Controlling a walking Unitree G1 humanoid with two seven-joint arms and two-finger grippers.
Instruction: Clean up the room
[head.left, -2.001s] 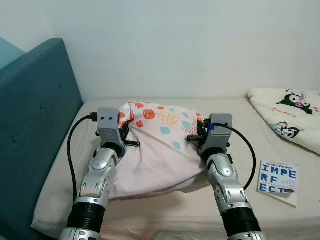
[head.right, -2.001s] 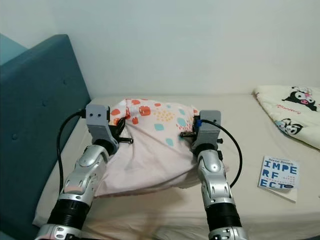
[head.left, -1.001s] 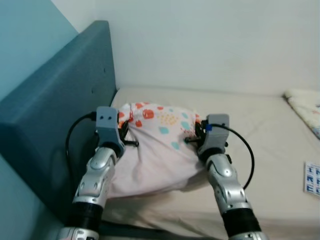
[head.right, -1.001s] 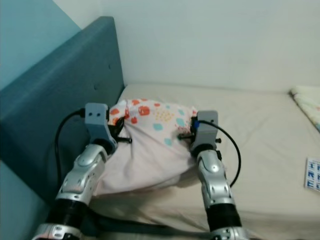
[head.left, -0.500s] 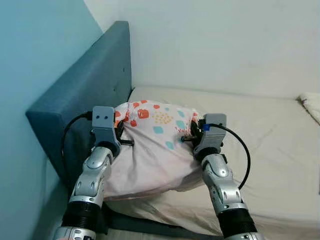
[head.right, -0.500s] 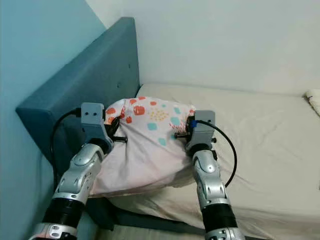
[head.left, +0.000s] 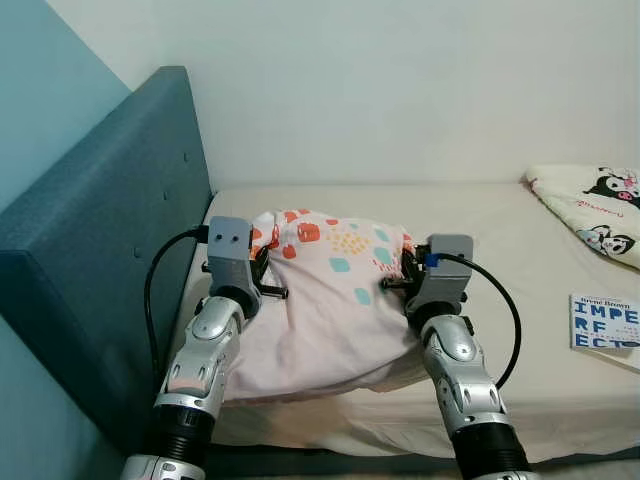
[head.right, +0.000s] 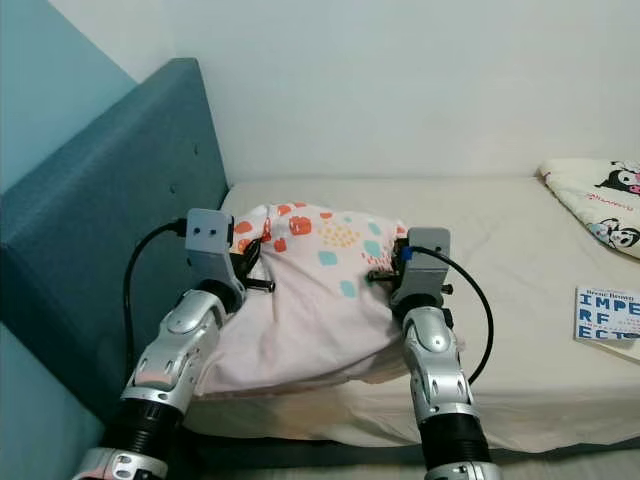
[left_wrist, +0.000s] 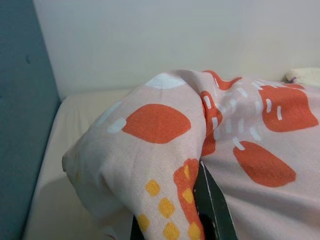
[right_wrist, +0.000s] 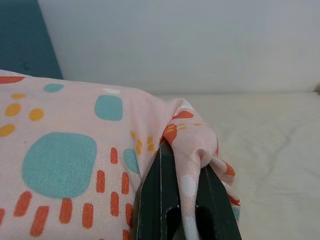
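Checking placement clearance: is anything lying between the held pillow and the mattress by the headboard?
Nothing visible. The pillow hangs between both end effectors, and the mattress beside the headboard looks bare. The book lies far right.

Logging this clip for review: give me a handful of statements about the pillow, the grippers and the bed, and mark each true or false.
1. Both grippers are clamped on the pillow, the left gripper at one end and the right gripper at the other. True.
2. The pillow is plain white. False: it is pale pink with orange, teal and yellow shapes.
3. A teal headboard stands on the robot's left. True.
4. The book lies on top of the pillow. False: it lies on the mattress, apart from the pillow, on the robot's right.
5. A cartoon-print blanket lies at the far right of the bed. True.
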